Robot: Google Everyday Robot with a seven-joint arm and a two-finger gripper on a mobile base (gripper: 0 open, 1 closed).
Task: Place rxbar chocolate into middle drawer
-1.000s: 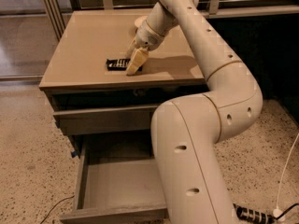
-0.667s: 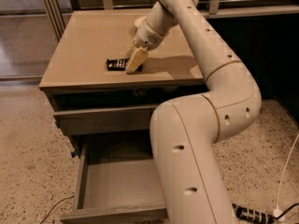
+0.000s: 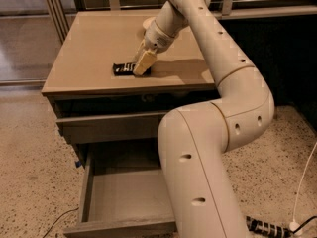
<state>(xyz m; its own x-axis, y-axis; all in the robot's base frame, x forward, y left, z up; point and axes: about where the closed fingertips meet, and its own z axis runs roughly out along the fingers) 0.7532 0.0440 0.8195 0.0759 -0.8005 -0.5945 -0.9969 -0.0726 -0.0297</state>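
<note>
Camera view: cream two-finger gripper (image 3: 141, 62) down on right end of small black-wrapped rxbar chocolate (image 3: 124, 69), flat on tan cabinet top (image 3: 89, 48). Can't tell if it's clamped. My worry: end-only grab, bar pivots, drops short of open grey middle drawer (image 3: 124, 195).

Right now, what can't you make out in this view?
1. Bar: right end covered by the gripper, which sits over it on the cabinet top; lettering too small to read.
2. Drawer: right side hidden behind the arm; front cut by the bottom edge.
3. Pale round thing behind the wrist: mostly hidden by the arm.
4. Gap under the top: too dark to see inside.
</note>
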